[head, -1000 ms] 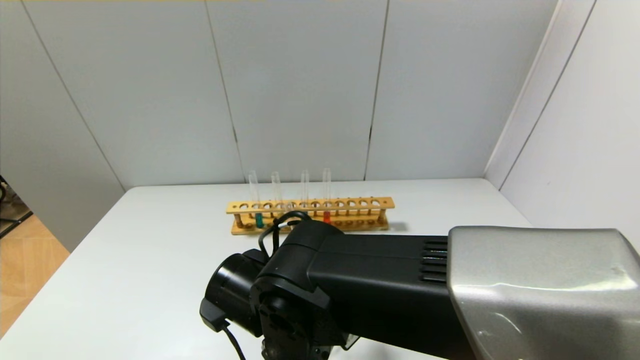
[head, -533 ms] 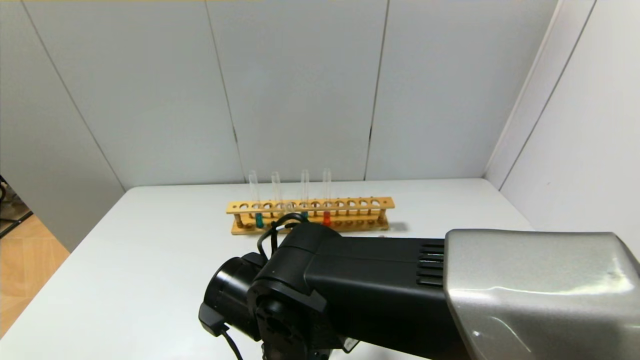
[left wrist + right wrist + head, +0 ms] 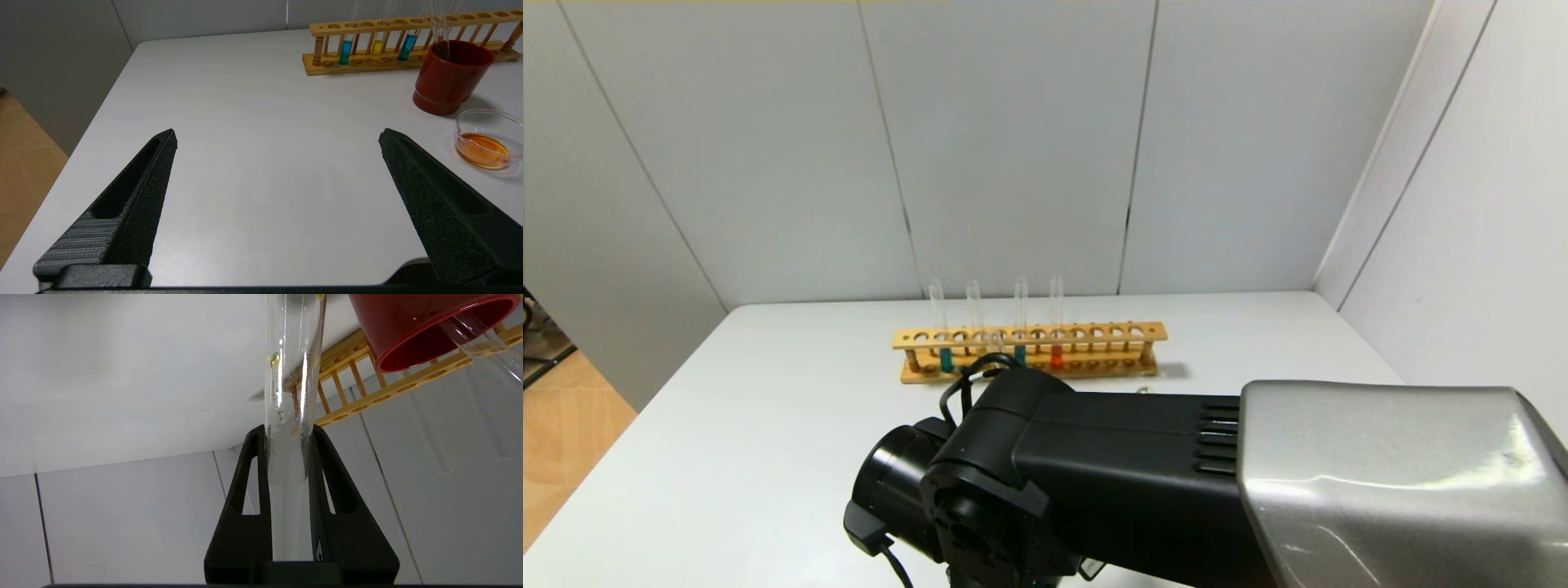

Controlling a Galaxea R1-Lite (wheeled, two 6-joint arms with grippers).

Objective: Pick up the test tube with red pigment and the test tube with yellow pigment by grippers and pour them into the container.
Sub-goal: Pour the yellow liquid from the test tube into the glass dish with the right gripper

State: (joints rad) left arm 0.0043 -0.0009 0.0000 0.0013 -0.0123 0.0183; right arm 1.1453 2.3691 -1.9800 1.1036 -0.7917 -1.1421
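My right gripper (image 3: 288,430) is shut on a clear test tube (image 3: 292,375) that is almost empty, with yellow droplets on its wall. It holds the tube close by the dark-red cup (image 3: 408,326). In the head view the right arm (image 3: 1094,465) hides this gripper. A tube with red liquid (image 3: 1056,357) and one with yellow liquid (image 3: 378,47) stand in the wooden rack (image 3: 1029,333). The low glass container (image 3: 490,112) holds orange liquid and sits beside the red cup (image 3: 447,81). My left gripper (image 3: 278,132) is open and empty over the bare table.
Two tubes with teal liquid (image 3: 946,359) (image 3: 1019,355) also stand in the rack. A second clear tube (image 3: 478,339) leans in the red cup. The white table (image 3: 768,425) ends at wall panels behind and to the right.
My right arm has sunk slightly and shifted a little left in the head view, so more of the rack shows. The rack and its tubes have not moved.
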